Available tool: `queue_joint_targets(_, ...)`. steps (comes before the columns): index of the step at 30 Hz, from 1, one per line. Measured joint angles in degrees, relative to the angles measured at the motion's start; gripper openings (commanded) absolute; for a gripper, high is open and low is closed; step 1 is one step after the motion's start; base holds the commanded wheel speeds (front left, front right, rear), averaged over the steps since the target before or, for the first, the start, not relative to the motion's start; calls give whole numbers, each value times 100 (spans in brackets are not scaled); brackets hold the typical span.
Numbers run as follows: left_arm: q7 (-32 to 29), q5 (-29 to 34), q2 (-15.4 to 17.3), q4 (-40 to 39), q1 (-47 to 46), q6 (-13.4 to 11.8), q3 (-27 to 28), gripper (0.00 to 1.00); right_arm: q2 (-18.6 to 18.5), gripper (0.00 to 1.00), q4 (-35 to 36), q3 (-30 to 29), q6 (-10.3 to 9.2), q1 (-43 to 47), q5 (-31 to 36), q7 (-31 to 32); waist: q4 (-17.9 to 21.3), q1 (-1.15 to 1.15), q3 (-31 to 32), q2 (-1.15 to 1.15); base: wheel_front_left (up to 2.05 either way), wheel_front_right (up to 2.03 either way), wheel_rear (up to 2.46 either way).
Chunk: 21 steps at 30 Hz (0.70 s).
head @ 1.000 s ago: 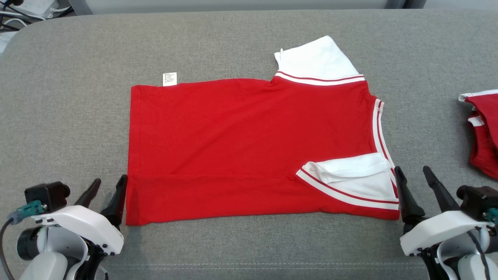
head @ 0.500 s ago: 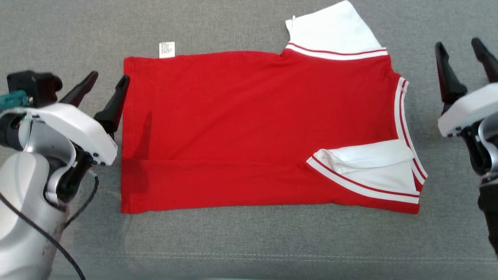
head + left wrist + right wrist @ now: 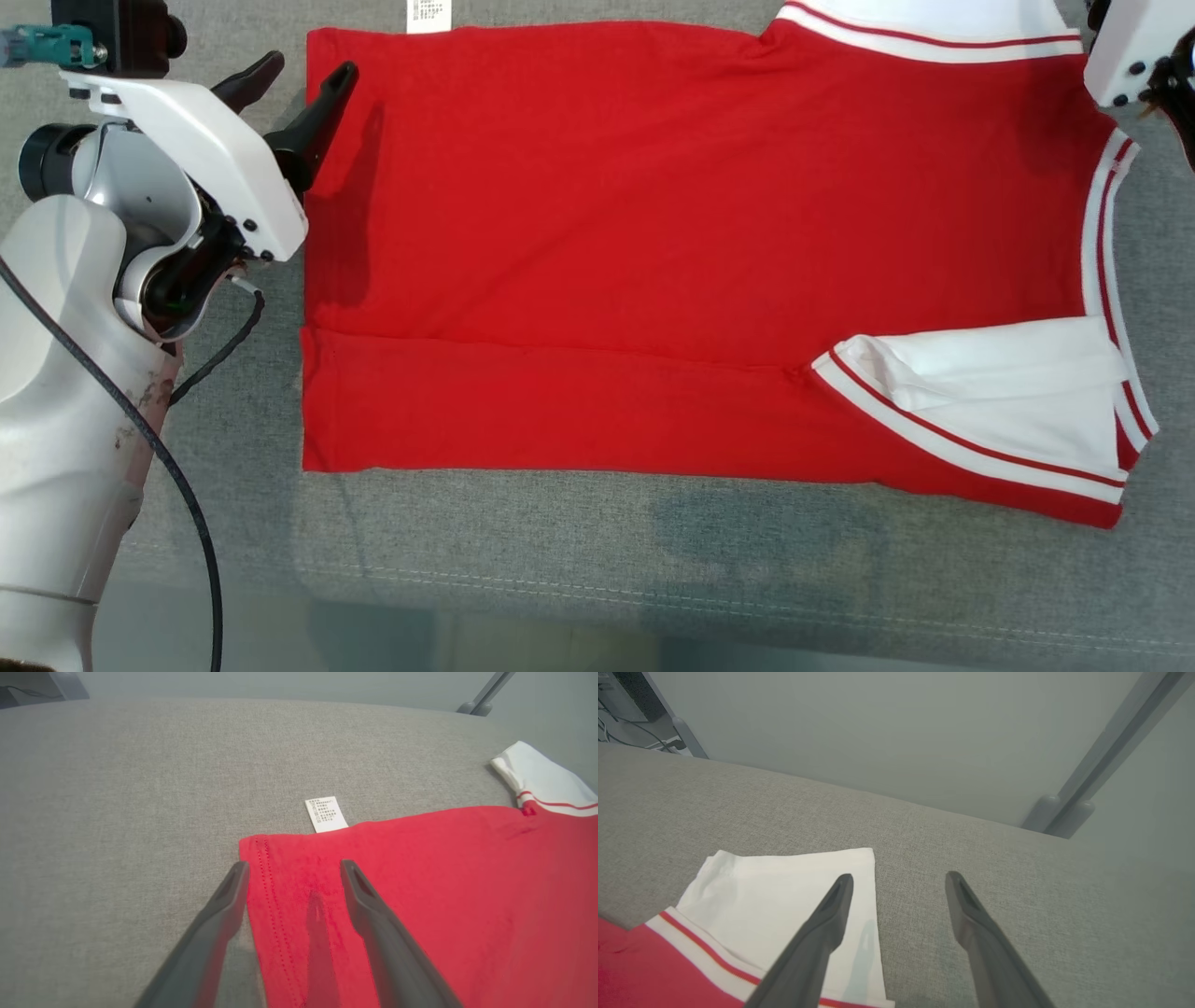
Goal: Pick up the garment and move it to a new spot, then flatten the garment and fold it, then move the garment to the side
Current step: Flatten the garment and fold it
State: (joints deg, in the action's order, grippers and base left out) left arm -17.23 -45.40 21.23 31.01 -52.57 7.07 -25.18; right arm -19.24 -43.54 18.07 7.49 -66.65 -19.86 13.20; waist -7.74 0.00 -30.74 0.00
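Fold step: far corners to be gripped.
The shirt (image 3: 653,233) is laid flat on the cushion (image 3: 560,569); left gripper (image 3: 293,864) and right gripper (image 3: 899,876) are held apart at its far corners, to be lowered and closed.

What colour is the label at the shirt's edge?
The label is white with dark print; left wrist view.
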Motion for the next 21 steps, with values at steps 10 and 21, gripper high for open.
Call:
queue_joint_targets(10,191,-635,46,287,-531,1,-829,100,88,100,-1128,794,0,-860,-296,8,-282,0,-293,0,0,0,0)
queue_joint_targets(21,485,-1469,88,452,-899,1,-1707,100,77,100,-1995,1109,0,-1419,-475,-227,-488,0,-428,0,0,0,0)
